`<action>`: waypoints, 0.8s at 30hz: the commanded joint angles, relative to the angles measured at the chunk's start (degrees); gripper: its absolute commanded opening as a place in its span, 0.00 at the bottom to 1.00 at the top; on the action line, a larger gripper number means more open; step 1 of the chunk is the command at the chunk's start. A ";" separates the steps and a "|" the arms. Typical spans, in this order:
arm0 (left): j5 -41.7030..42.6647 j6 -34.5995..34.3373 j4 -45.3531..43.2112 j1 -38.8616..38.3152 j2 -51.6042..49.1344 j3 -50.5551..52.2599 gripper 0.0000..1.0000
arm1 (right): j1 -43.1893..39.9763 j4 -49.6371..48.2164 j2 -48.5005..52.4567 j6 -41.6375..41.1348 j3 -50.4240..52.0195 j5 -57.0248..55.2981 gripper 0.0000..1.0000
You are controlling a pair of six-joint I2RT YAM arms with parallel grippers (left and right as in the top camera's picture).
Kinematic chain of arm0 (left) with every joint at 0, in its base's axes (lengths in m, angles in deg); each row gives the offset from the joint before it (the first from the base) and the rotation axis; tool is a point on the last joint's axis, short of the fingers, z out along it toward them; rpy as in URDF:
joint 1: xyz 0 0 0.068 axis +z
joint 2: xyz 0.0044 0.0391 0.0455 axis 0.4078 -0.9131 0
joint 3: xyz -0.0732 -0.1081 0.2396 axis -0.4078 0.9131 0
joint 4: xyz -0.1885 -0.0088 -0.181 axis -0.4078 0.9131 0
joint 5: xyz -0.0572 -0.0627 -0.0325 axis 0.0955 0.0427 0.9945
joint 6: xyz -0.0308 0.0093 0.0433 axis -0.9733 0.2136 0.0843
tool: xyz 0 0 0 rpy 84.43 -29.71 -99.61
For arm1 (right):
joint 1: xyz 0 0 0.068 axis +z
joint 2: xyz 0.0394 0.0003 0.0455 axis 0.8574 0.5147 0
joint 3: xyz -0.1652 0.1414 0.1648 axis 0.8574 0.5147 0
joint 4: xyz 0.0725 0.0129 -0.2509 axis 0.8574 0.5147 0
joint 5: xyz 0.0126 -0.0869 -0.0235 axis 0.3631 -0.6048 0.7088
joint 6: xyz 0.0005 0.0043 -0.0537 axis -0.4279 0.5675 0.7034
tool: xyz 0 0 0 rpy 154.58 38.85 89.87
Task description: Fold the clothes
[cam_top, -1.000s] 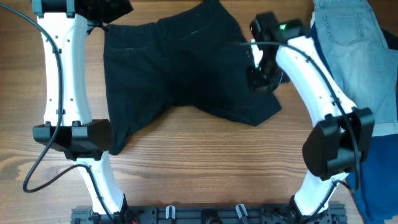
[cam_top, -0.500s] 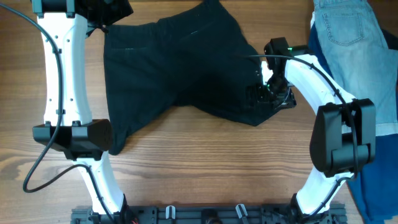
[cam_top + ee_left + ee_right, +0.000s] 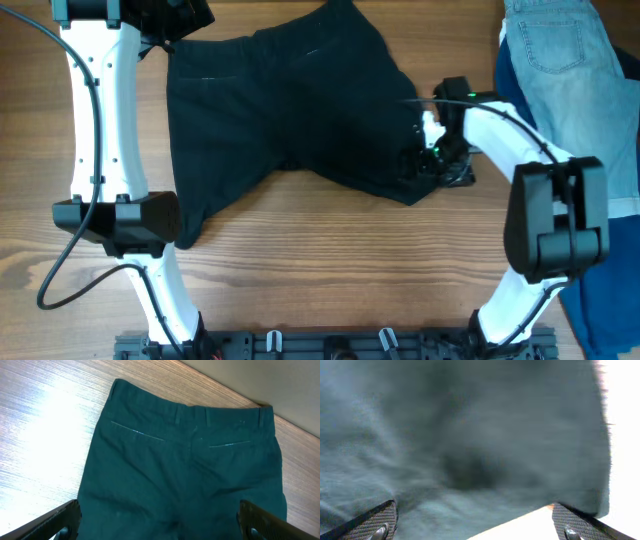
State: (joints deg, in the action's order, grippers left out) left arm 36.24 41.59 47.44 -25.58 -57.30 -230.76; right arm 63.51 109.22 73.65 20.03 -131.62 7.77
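The clothes (image 3: 290, 120) are one pair of black shorts, spread flat on the wooden table with the waistband toward the far edge. In the left wrist view the clothes (image 3: 185, 460) show the waistband and two back-pocket seams. My left gripper (image 3: 160, 527) hangs open above them, near the far left corner (image 3: 180, 18), holding nothing. My right gripper (image 3: 428, 160) is low over the right leg's hem. In the right wrist view the clothes (image 3: 470, 435) fill the frame, and my right gripper (image 3: 477, 527) stands open, its fingertips (image 3: 372, 522) wide apart over the hem edge.
A light blue denim garment (image 3: 565, 60) lies at the far right, on top of a royal blue cloth (image 3: 610, 270) that runs down the right edge. A black rail (image 3: 330, 345) lines the table's front edge. Bare wood (image 3: 330, 250) shows in front of the shorts.
My right gripper has opened and moved toward the table's front, along the shorts' right leg to its hem. The left arm and the shorts have not moved.
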 commanded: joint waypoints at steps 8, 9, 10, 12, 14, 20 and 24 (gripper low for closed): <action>0.66 1.16 0.02 0.42 0.63 -0.61 1.00 | -5.11 -0.04 -0.63 2.32 0.02 6.01 0.86; 0.66 1.18 0.02 0.44 0.63 -0.61 1.00 | -5.09 -0.04 -0.63 2.34 0.02 6.01 0.85; 0.66 1.22 0.00 0.44 0.63 -0.61 1.00 | -5.09 0.02 -0.63 2.38 -0.09 6.01 0.80; 0.66 1.66 0.00 0.44 0.63 -0.61 1.00 | -5.09 0.46 -0.63 3.06 -0.85 6.01 0.56; 0.66 2.03 0.00 0.44 0.63 -0.61 1.00 | -5.05 1.20 -0.63 3.76 -2.23 6.01 0.31; 0.66 2.01 0.02 0.42 0.63 -0.61 1.00 | -5.07 2.14 -0.63 4.04 -5.16 5.31 0.05; 0.68 2.01 0.04 0.42 0.63 -0.61 0.99 | -5.35 1.18 -0.63 0.63 -5.33 3.17 0.05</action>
State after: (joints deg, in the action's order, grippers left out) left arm 36.24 42.46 47.44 -25.50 -57.30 -230.76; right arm 58.20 110.93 73.65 23.13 -135.53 12.14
